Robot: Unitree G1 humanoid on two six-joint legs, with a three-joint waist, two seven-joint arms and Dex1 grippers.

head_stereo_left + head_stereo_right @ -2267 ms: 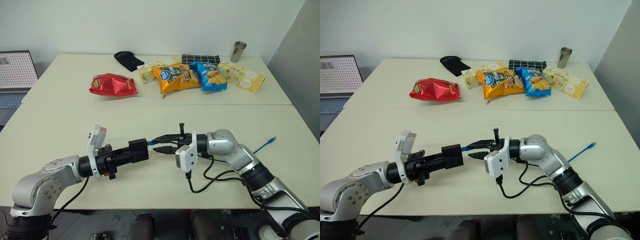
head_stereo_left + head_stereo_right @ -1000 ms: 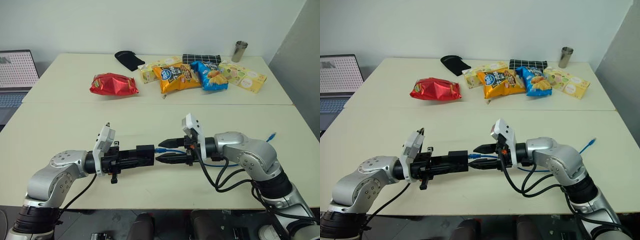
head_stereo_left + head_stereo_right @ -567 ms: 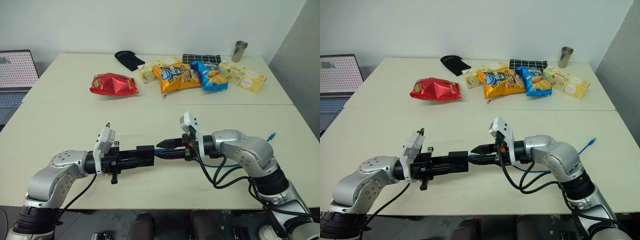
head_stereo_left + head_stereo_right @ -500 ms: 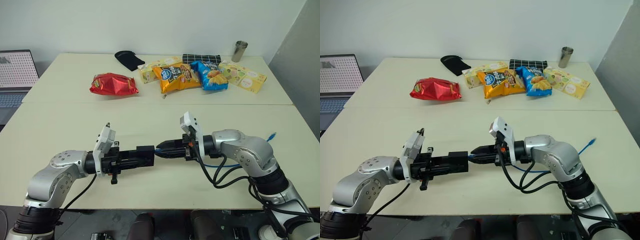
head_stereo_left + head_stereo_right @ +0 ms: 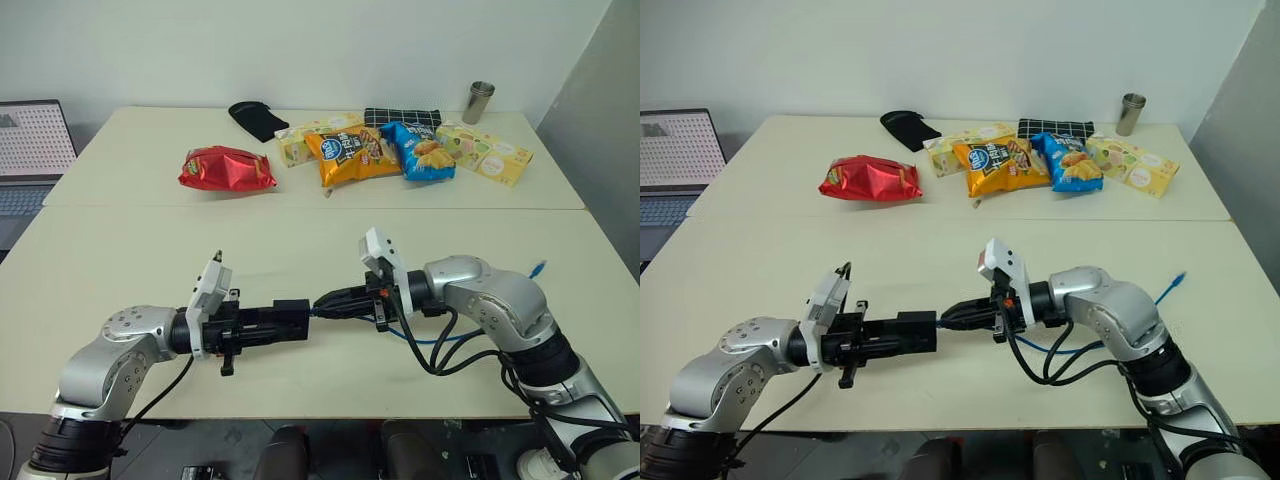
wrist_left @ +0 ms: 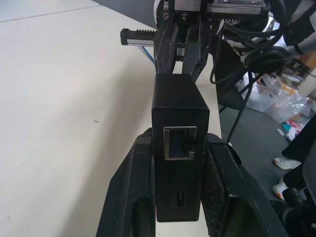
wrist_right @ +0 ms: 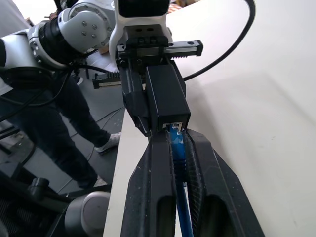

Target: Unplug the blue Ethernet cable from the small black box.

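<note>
Right gripper [image 7: 175,148] clamps the blue Ethernet cable [image 7: 177,140] at its plug, mid-frame; left gripper [image 6: 178,148] grips the small black box [image 6: 178,121]. Both lie along one line, so pull straight apart.

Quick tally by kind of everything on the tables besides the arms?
Snack bags: 3
Snack boxes: 2
Black cloths: 2
Metal cup: 1
Blue Ethernet cable: 1
Small black box: 1
Total: 10

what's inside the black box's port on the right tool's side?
The blue Ethernet cable runs into the port of the small black box, pinched between the right tool fingers. The plug tip inside is hidden. The opposite port, seen from the left wrist, is empty.
</note>
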